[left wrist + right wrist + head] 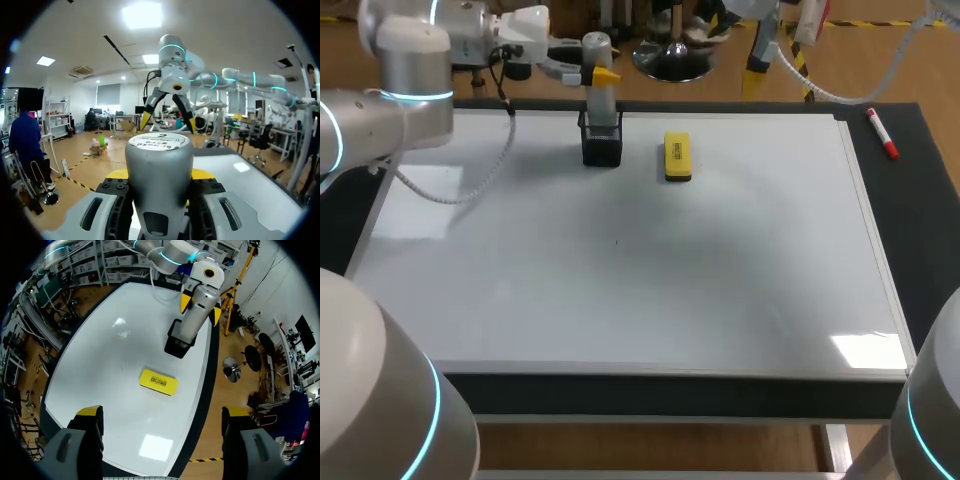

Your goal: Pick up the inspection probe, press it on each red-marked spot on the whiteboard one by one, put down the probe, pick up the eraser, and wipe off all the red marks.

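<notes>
We have the left gripper (160,174) clamped on the inspection probe (602,108), one yellow tip on each side of it. The probe is a smooth grey cylinder with a flat round cap, and it stands upright with its foot in a boxy black holder (602,150). That holder sits close to the far edge of the whiteboard (620,300), left of the middle.

Just beside the holder, but apart from it, lies the eraser (677,157). It is a yellow rectangular block on a dark base, lying flat. From there to the near edge we see a wide open stretch of glossy white board that catches the ceiling lights, with a thin pale frame around it. A pale cable (470,185) from the left arm droops over the board's far left part.

Off the board, on the dark strip of desk (925,240) by the far right corner, lies a red-capped marker (882,133). The right gripper (162,415) hangs high above the board's far side with its fingers spread wide and nothing between them.
</notes>
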Available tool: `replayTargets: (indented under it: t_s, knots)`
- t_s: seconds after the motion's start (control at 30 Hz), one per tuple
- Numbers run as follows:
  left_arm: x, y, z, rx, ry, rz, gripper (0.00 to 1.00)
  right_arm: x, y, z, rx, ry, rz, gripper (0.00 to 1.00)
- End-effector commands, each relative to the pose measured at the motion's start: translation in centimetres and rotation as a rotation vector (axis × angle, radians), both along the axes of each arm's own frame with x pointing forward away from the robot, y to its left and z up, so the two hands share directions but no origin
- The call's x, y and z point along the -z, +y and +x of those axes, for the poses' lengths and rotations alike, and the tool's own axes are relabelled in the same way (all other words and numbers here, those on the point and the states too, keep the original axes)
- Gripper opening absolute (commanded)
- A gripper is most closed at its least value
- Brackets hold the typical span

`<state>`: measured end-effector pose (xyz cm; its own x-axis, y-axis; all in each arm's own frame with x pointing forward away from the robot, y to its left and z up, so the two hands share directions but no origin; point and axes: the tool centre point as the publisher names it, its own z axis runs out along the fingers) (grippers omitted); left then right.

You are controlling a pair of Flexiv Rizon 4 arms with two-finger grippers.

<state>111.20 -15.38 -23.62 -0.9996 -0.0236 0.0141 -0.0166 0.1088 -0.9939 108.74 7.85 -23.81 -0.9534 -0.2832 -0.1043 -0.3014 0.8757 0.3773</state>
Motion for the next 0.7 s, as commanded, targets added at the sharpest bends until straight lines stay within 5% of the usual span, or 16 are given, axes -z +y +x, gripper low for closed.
replayTargets:
  t_s: [0.03, 0.7]
  knots:
    - [0.9, -0.1, 0.2, 0.003, -0.001, -0.01, 0.0, -0.2, -0.1, 0.1, -0.003, 0.004, -0.006, 1.0]
    - [3.7, -0.2, 0.3, 0.015, -0.028, -0.012, 0.0, -0.2, -0.1, 0.1, -0.003, 0.004, -0.006, 1.0]
